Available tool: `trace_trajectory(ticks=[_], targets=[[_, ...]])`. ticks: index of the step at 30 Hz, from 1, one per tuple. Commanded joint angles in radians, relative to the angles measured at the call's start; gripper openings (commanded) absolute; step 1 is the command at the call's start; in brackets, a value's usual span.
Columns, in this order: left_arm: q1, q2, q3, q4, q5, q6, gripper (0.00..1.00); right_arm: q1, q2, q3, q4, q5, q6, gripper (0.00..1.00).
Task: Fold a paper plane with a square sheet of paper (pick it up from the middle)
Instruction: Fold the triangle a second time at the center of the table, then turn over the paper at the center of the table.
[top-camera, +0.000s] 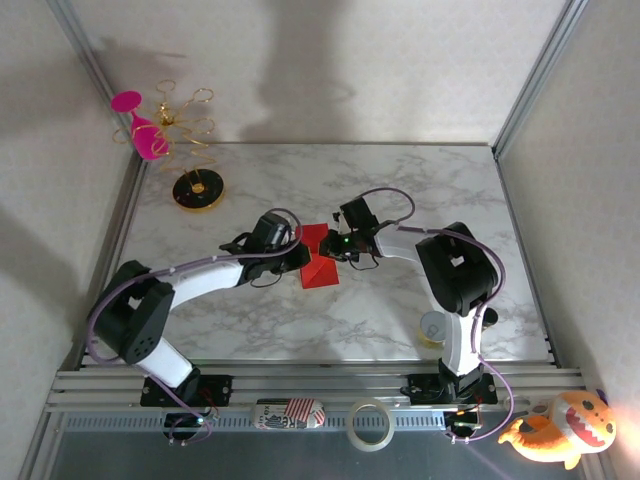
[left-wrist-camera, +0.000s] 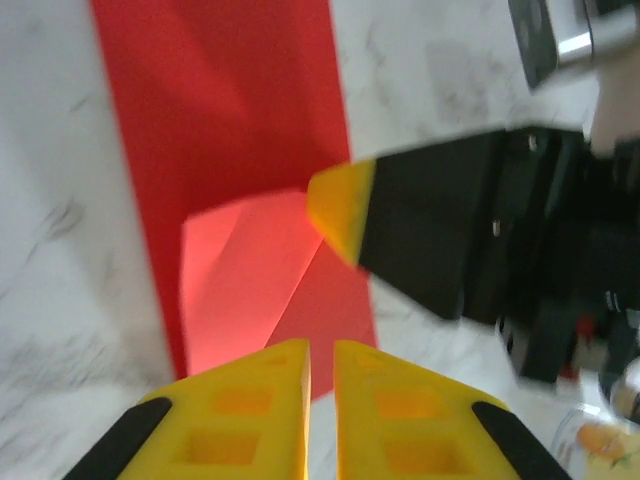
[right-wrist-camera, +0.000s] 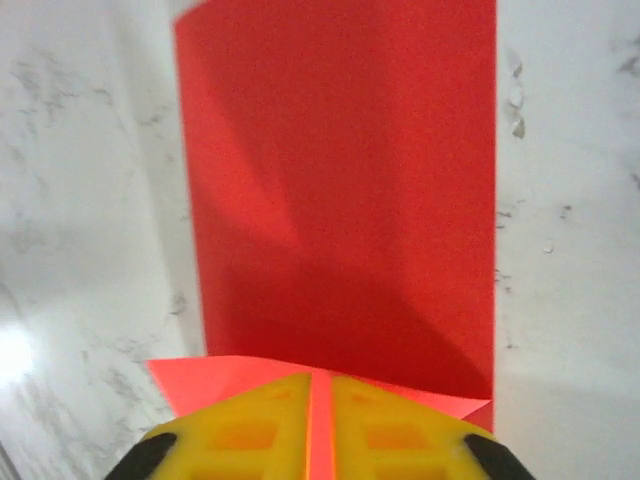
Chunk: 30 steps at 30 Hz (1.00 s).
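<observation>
Both slightly open, the left end effector and right end effector are facing each other over the square sheet of paper

Matt red paper sheet; smooth, faintly glossy marble-patterned surface; left tool with smooth yellow plastic fingers.

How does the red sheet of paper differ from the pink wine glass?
The red sheet of paper lies partly folded on the table; the pink wine glass hangs tilted on a gold rack. The paper is at mid-table; the glass is at the far left corner. The paper is red, the glass pink. Both are bright and plain.
</observation>
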<state>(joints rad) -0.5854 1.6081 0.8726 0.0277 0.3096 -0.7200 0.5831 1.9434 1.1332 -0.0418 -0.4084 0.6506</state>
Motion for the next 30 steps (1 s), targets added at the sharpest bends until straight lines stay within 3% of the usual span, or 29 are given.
trace_trajectory(ticks=[1, 8, 12, 15, 30], targets=[[0.007, 0.096, 0.052, 0.075, -0.012, -0.060, 0.12, -0.003, -0.086, 0.005, 0.032, 0.035, 0.044, 0.19], [0.013, 0.169, 0.072, 0.066, -0.058, -0.058, 0.08, -0.021, -0.161, -0.119, 0.058, 0.105, 0.179, 0.27], [0.025, 0.172, 0.031, 0.093, -0.123, -0.086, 0.07, -0.020, -0.173, -0.166, 0.093, 0.100, 0.241, 0.43], [0.030, 0.155, -0.037, 0.176, -0.172, -0.147, 0.07, -0.018, -0.173, -0.177, 0.095, 0.106, 0.267, 0.47], [0.027, 0.187, -0.090, 0.223, -0.172, -0.196, 0.06, 0.031, -0.103, -0.135, 0.079, 0.118, 0.389, 0.42]])
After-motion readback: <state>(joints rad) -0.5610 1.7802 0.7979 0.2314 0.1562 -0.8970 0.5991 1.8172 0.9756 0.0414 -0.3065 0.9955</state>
